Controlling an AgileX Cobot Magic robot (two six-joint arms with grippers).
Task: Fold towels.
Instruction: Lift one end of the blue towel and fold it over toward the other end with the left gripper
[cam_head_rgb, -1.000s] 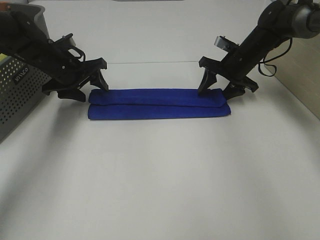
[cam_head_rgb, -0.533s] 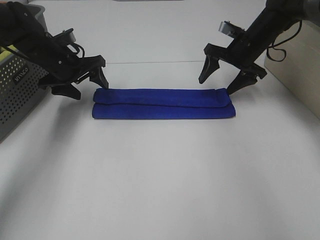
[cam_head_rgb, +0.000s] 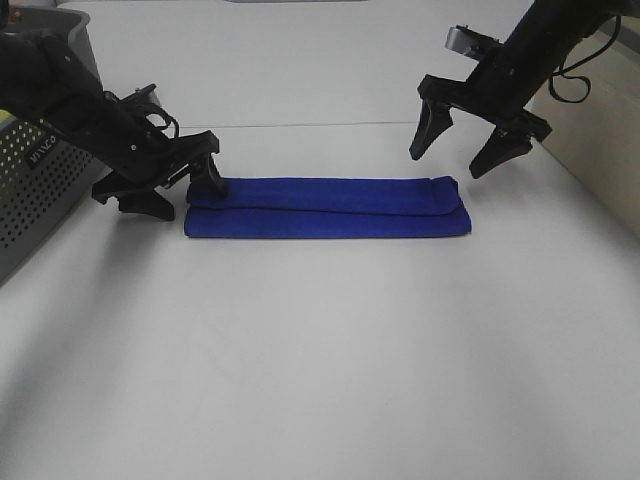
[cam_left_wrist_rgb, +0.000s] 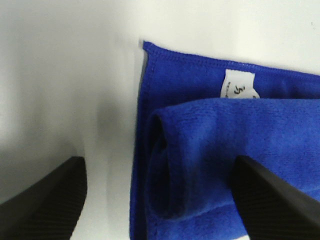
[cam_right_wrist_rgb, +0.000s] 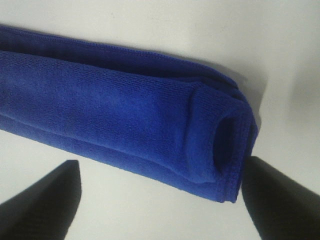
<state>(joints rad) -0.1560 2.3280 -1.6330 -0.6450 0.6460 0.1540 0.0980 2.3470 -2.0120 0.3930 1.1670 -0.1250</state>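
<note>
The royal-blue towel (cam_head_rgb: 325, 207) lies on the white table, folded lengthwise into a long narrow strip. My left gripper (cam_head_rgb: 183, 192) is open at the towel's left end. One finger (cam_head_rgb: 210, 180) touches the upper fold and the other stands on the table beside it. The left wrist view shows the rolled fold (cam_left_wrist_rgb: 225, 150), the white tag (cam_left_wrist_rgb: 239, 87) and my open gripper (cam_left_wrist_rgb: 160, 200) straddling the end. My right gripper (cam_head_rgb: 447, 163) is open and empty, above the towel's right end. The right wrist view shows that end (cam_right_wrist_rgb: 220, 140) between its spread fingers (cam_right_wrist_rgb: 40, 205).
A grey perforated basket (cam_head_rgb: 30, 190) stands at the left edge, close behind my left arm. A beige surface (cam_head_rgb: 600, 140) borders the table at the right, near my right arm.
My right gripper has risen off the towel's right end, still open. My left gripper has come down slightly onto the towel's left end.
</note>
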